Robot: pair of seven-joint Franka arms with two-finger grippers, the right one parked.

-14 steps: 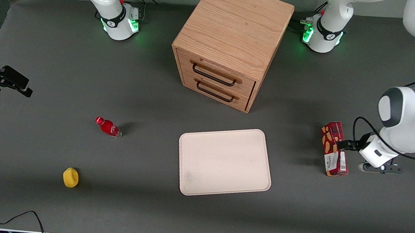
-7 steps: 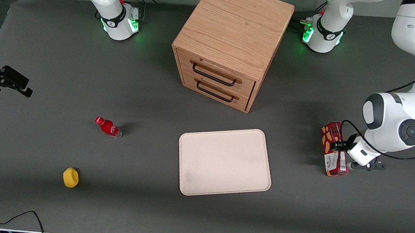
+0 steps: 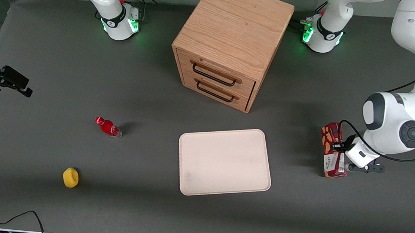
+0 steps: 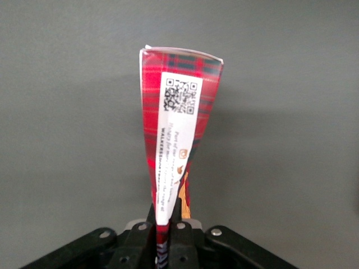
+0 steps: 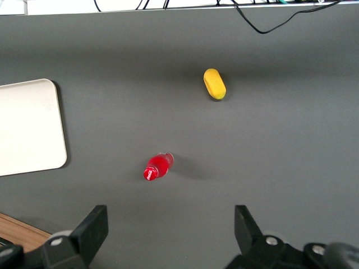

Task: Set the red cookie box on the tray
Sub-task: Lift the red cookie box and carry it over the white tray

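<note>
Two black fingers (image 4: 140, 238) of the left arm's gripper (image 3: 341, 147) pinch the red cookie box (image 3: 332, 149) at about the middle of its long side, toward the working arm's end of the gray table (image 3: 47, 61). Seen from the wrist camera, the box (image 4: 176, 140) is squeezed thin where the gripper (image 4: 164, 238) clamps it, its plaid wall and white label with a square code widening away from the fingertips. From the front camera, the box stands upright on its end on the table, with its cookie pictures toward the top and its white label lower down. It sits well apart from the pale tray (image 3: 225, 162), which lies flat in front of the wooden drawer cabinet (image 3: 231, 43). Toward the parked arm's end stand a small red bottle (image 3: 108, 127) and, nearer the front camera, a yellow object (image 3: 70, 177).
</note>
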